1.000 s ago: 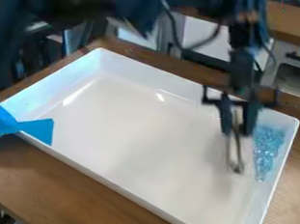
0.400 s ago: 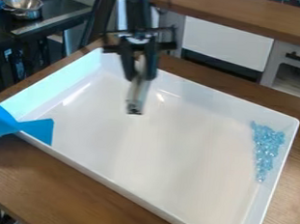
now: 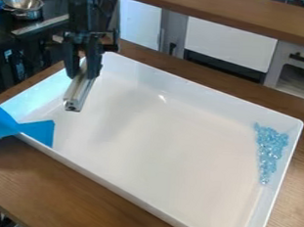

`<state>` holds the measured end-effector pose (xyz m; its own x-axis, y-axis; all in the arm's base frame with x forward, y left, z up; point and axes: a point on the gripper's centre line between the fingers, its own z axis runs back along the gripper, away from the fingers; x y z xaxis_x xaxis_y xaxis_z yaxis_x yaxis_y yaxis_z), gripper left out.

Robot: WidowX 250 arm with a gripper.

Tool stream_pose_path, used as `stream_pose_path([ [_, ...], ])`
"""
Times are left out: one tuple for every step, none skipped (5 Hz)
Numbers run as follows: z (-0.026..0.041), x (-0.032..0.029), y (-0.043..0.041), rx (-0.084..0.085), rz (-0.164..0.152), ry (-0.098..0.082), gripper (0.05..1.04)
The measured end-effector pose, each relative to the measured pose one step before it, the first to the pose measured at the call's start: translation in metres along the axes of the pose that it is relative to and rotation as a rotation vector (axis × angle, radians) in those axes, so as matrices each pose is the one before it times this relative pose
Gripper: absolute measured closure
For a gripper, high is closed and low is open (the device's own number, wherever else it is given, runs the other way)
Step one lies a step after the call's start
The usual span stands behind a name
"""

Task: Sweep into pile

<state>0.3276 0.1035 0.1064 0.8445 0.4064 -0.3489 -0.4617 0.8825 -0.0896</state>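
At far left, the gripper point(image 3: 82, 74) clamps the stiff-looking bar point(image 3: 79, 93) by its top. The beads point(image 3: 270, 147) at right may skitter.

Pretty bright overall tbh, with a small glare spot on the far side of the white tray point(image 3: 179, 142) and a soft grey shadow across its floor. Dark bits upper left look kinda murky.

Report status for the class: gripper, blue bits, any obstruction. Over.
Gripper holding metal bar over left end of tray. Blue bits bunched along right wall. Blue tape at left corner, away from bits.
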Motion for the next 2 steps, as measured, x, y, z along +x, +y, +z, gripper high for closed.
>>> stream_pose_path([
  [-0.01975,0.00830,0.01199,0.0478,0.0428,0.0339,0.733],
  [-0.01819,0.00144,0.00530,0.0260,0.0817,0.0825,0.733],
])
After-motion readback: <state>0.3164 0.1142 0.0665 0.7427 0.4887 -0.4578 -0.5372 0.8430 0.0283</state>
